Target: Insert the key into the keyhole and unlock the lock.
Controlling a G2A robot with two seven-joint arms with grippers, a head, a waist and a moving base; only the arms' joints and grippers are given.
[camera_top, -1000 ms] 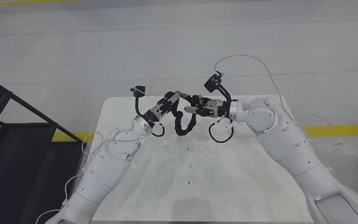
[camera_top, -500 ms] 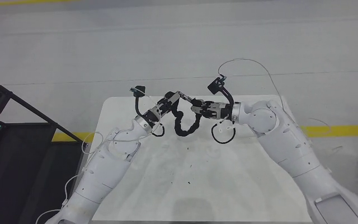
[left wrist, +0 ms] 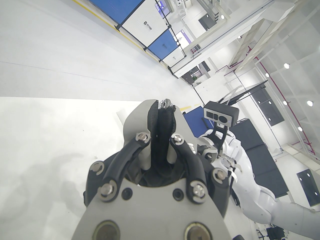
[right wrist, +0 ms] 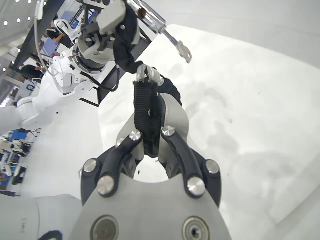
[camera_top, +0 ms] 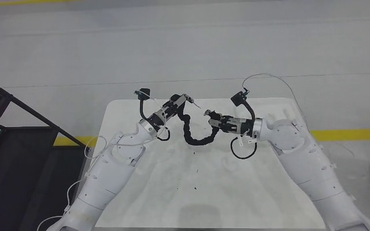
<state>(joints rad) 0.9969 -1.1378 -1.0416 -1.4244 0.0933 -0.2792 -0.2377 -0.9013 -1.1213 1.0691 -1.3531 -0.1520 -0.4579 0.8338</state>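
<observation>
White table (camera_top: 231, 185) beneath — left tool (camera_top: 181, 101) grips the cable lock (camera_top: 196, 140) with key (right wrist: 183, 52) protruding, right tool (camera_top: 211, 116) grips its far end.

The lock cable (camera_top: 196, 137) wears a black woven sleeve, ribbed between the right claw's (right wrist: 150, 101) pale grey fingers. Both claws have black linkages and silver screws. Just past the left claw (left wrist: 162, 106), the lock body (right wrist: 148, 17) and key (right wrist: 183, 52) are shiny silver. Beneath the claws, the table (camera_top: 231, 190) is white with dark specks.

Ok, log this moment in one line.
left pincer: shut on lock, key in | right pincer: shut on chain end | chain sags between
</observation>
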